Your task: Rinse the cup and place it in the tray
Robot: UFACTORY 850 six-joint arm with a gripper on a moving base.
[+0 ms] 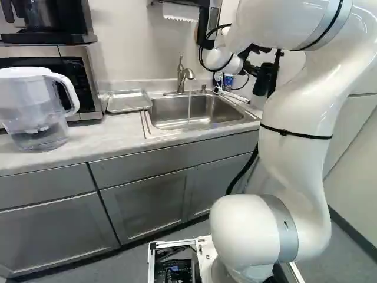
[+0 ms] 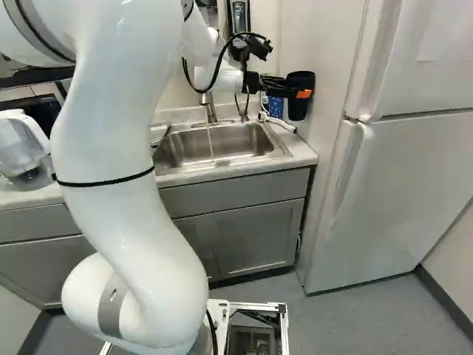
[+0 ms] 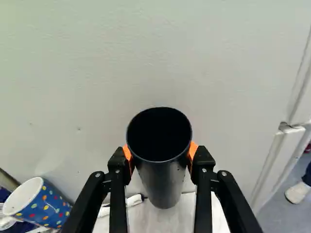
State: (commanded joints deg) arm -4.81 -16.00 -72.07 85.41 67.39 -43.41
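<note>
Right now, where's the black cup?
The black cup is held in the gripper; in the right base view it's right of the sink, beside the blue cup.

2 base views behind arm (image 1: 300,112), angled down, share sink (image 2: 236,140); wrist view near cup (image 3: 164,187).

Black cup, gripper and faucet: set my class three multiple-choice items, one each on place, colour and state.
1. Where is the black cup?
A in the sink
B in the gripper
C on the tray

2. What colour are the gripper's pads?
A green
B blue
C orange

3. How is the faucet?
A running
B off
C lying down

1 B, the pads touch both its sides.
2 C, orange shows beside it.
3 A, water falls from the faucet.
</note>
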